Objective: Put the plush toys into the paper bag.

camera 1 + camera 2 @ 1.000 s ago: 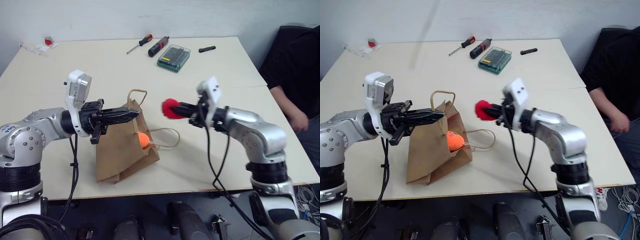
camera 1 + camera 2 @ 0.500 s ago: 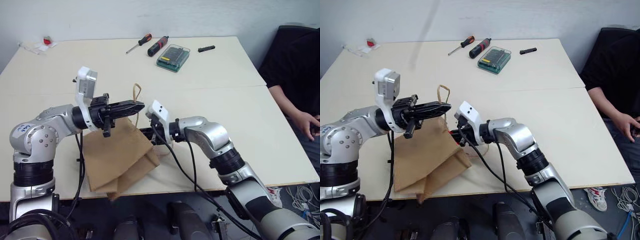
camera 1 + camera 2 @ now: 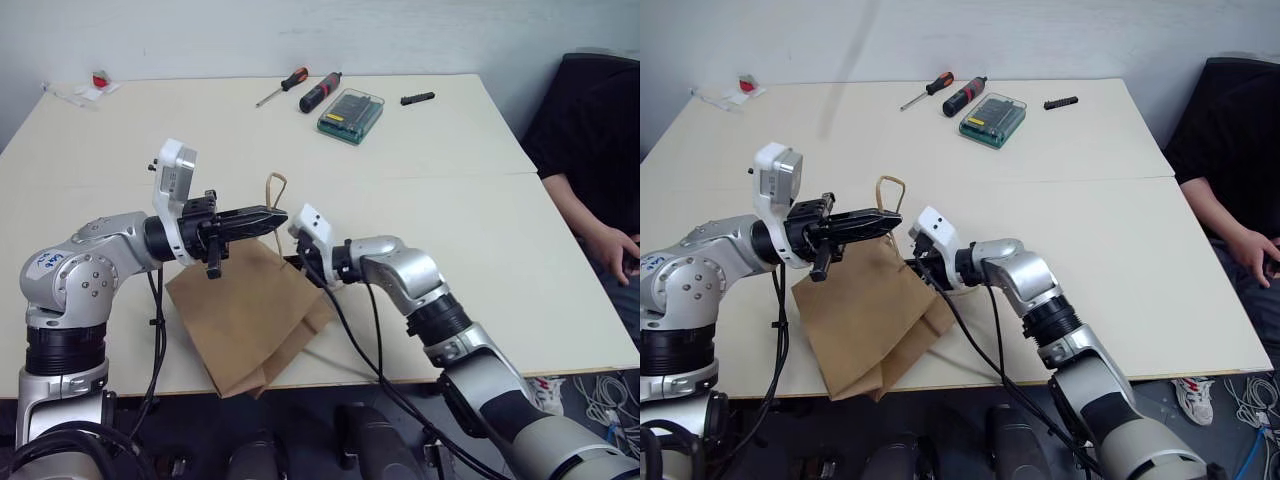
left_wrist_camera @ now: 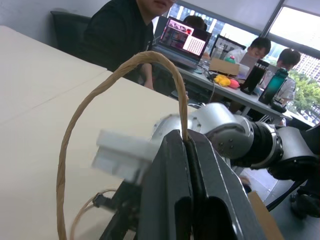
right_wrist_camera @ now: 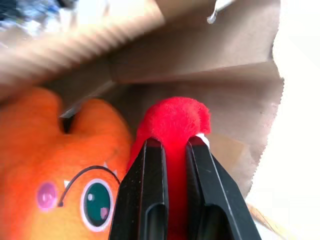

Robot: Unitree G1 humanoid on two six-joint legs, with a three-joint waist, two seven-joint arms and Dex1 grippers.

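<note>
Office or lab workspace: people at desks with laptop [image 4: 181, 40] by big windows; screwdrivers [image 3: 280, 86] and bit case [image 3: 349, 110] on worktable [image 3: 450, 200].

Pale beige desk [image 3: 450, 230], brown paper bag [image 3: 250, 320] lying near its front edge, two screwdrivers [image 3: 300, 88], green bit case [image 3: 349, 110], small black piece [image 3: 416, 98] at the far side

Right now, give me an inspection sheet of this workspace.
Surface: beige table, seam across the middle.
Job's things: paper bag on the table; orange plush toy and red plush toy inside it.
Clutter: screwdrivers, green bit case, black bit, small items at the far corner.
Grippers: left gripper shut on bag handle; right gripper inside the bag, shut on red toy.
Cables: black cables along both arms.
Surroundings: seated person at the table's right.
</note>
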